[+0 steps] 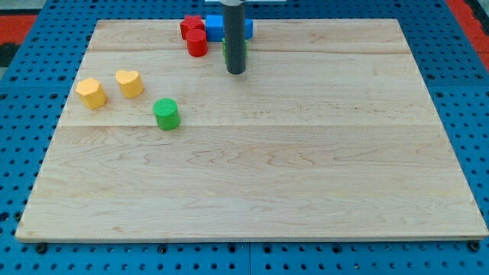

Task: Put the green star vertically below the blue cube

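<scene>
My dark rod comes down from the view's top, and my tip [235,72] rests on the board near its top edge. The blue cube [214,28] lies behind the rod and shows only to the left of it. The green star [225,50] is almost wholly hidden behind the rod. Only thin green slivers show at the rod's edges, just below the blue cube. My tip stands right in front of the star, and I cannot tell whether it touches it.
A red block [191,26] and a red cylinder [197,43] sit just left of the blue cube. A yellow hexagon [91,92], a yellow heart [130,82] and a green cylinder [166,114] lie at the left. The wooden board [306,168] lies on a blue pegboard.
</scene>
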{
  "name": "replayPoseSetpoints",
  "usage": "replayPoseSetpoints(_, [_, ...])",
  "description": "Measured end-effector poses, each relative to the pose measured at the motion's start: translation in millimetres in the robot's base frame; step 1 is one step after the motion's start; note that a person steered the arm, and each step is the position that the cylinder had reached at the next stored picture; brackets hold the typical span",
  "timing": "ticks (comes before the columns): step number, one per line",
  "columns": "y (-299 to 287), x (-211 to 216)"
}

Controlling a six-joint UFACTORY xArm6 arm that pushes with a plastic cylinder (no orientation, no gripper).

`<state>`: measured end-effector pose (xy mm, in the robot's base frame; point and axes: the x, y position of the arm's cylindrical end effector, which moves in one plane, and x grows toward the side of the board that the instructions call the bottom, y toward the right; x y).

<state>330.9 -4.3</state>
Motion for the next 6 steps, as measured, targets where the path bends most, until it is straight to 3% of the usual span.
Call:
replayPoseSetpoints(1, [24.4, -5.3])
replayPoseSetpoints(4, [-23.1, -52.6])
replayPoseSetpoints(6, [-26.4, -24.8])
